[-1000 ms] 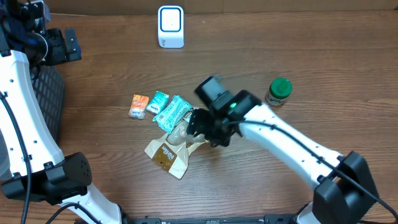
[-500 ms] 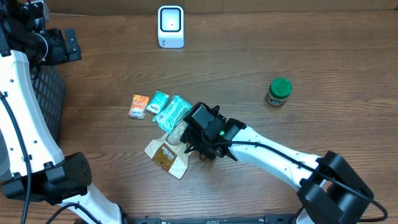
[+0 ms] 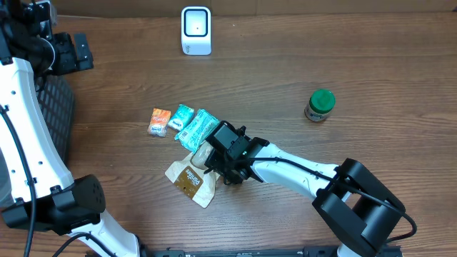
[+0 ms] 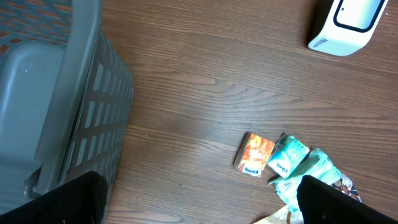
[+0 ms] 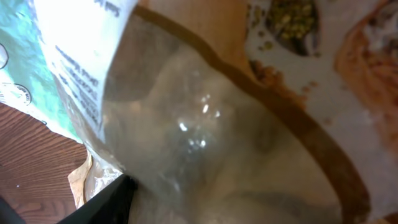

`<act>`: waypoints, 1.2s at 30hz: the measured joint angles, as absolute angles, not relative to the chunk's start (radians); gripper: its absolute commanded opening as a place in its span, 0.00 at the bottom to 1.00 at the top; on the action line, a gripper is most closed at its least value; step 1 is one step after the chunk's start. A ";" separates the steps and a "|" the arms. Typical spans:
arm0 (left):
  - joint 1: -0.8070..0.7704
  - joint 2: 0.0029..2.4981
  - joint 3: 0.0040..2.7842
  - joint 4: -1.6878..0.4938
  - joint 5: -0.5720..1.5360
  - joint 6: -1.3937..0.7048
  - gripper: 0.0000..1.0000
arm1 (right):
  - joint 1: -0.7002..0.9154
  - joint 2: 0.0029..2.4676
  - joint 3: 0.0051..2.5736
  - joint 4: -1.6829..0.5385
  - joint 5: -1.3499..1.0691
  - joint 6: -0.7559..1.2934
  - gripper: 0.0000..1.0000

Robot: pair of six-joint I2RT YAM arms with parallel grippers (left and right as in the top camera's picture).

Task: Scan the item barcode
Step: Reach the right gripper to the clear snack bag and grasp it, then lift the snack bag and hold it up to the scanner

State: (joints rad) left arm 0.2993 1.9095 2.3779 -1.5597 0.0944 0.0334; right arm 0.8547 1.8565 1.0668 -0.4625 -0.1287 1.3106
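Observation:
The item, a tan snack bag (image 3: 191,178) with a clear window, lies at the table's middle front. My right gripper (image 3: 220,160) is down on its upper end. In the right wrist view the bag (image 5: 205,124) fills the frame, pressed close. One dark finger (image 5: 106,205) touches its lower left, and the other finger is hidden. The barcode does not show. The white scanner (image 3: 196,30) stands at the back centre and also shows in the left wrist view (image 4: 351,25). My left gripper (image 3: 68,53) hangs high at the far left, open and empty (image 4: 199,196).
Two teal packets (image 3: 198,128) and an orange packet (image 3: 158,122) lie just behind the bag. A green-lidded jar (image 3: 320,105) stands at the right. A grey basket (image 4: 50,93) sits along the left edge.
My right gripper has slid left and toward the front, down onto the bag, with its jaws narrowing. The left arm has not moved.

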 measured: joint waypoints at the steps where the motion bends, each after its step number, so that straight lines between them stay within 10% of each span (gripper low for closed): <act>1: 0.299 1.909 2.378 -1.560 0.094 0.033 1.00 | 0.850 1.856 1.067 -0.463 -0.134 1.305 0.50; 13: 0.299 1.909 2.378 -1.560 0.094 0.033 1.00 | 0.610 1.890 1.157 -0.616 -0.364 0.733 0.44; 20: 0.299 1.909 2.378 -1.559 0.094 0.033 0.99 | 0.507 1.891 1.209 -0.635 -0.447 0.353 0.62; 36: 0.299 1.909 2.378 -1.559 0.094 0.033 1.00 | 0.385 1.933 1.220 -0.634 -0.579 0.224 0.79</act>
